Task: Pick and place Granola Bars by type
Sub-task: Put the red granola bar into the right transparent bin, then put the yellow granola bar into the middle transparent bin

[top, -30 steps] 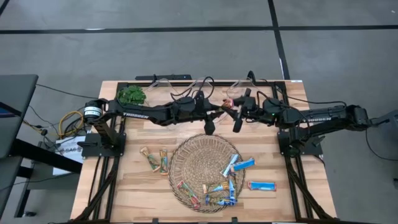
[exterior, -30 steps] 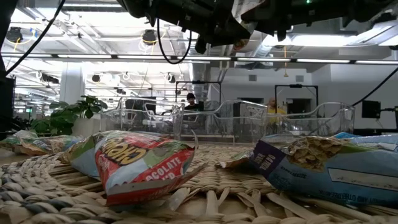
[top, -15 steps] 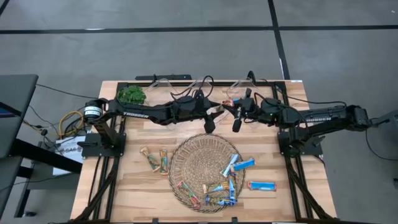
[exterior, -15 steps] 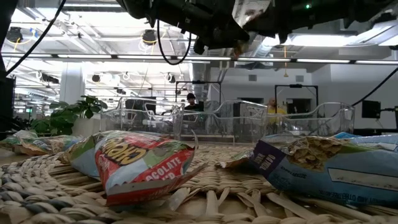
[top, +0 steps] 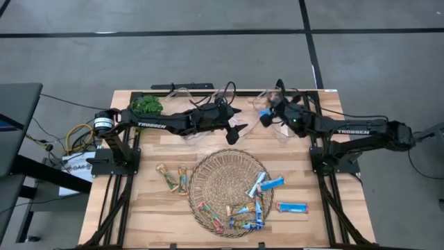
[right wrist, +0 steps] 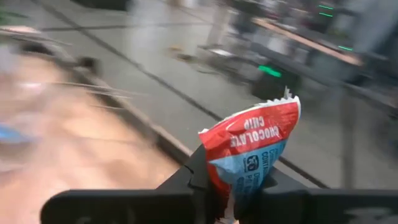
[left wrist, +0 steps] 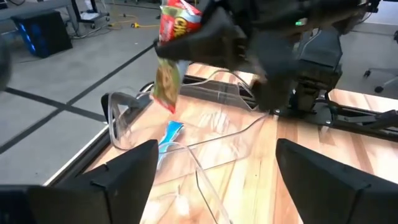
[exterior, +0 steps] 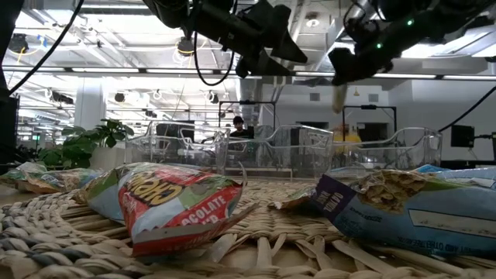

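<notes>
High view: my left hand (top: 238, 130) gapes empty over the bench (top: 152, 208), behind the wicker tray (top: 220, 182). My right hand (top: 265, 118) is clamped on a red-and-blue granola bar (top: 263, 115) above the clear bins (top: 277, 125). A second ago both hands met mid-bench. Two bars (top: 173, 178) lie left of the tray, one blue bar (top: 292, 207) right of it.

Low view: the bar hangs above the bins.

Left wrist view: one blue bar (left wrist: 168, 134) lies in a bin.

Right wrist view: my fingers pinch the wrapper.
</notes>
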Motion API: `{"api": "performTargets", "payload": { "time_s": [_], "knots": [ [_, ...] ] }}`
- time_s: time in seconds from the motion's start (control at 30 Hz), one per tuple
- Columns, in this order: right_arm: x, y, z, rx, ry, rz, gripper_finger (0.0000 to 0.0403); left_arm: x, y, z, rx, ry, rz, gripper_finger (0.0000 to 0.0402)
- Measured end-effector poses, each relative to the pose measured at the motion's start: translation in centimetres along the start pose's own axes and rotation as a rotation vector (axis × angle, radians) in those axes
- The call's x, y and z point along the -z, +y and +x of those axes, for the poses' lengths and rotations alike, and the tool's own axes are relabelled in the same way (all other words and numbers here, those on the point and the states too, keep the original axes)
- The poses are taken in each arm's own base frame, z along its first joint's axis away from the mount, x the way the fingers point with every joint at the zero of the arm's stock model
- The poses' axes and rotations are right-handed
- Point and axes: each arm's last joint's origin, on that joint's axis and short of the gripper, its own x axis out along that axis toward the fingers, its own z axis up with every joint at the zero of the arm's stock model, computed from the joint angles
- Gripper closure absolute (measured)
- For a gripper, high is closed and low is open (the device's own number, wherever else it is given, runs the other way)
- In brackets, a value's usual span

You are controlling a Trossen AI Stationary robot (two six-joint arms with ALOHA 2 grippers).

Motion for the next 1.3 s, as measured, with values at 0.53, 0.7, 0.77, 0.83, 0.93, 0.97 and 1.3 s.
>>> {"api": "performTargets", "payload": {
  "time_s": [0.53,0.7,0.77,0.83,0.93,0.97,1.3],
  "knots": [
    [1.5,-1.7,1.0,0.171,0.127,0.076,0.0360,0.2,0.0,0.0,-0.001,0.023,0.004,0.0082],
    [1.9,-1.7,0.9,0.171,0.160,0.049,0.0327,0.2,0.0,0.0,-0.001,0.024,0.004,0.0082],
    [2.0,-1.7,0.9,0.171,0.172,0.038,0.0306,0.2,0.0,0.0,0.000,0.024,0.004,0.0082],
    [2.1,-1.7,0.9,0.170,0.177,0.033,0.0281,0.2,-0.1,0.0,0.000,0.024,0.005,0.0082],
    [2.1,-1.7,0.9,0.170,0.177,0.034,0.0241,0.2,-0.1,0.0,0.001,0.024,0.005,0.0082],
    [2.1,-1.7,0.9,0.170,0.177,0.034,0.0228,0.2,-0.1,0.0,0.002,0.025,0.005,0.0082],
    [2.1,-1.6,0.9,0.145,0.177,0.035,0.0148,0.3,-0.2,0.0,0.018,0.030,0.006,0.0082]
  ]
}}
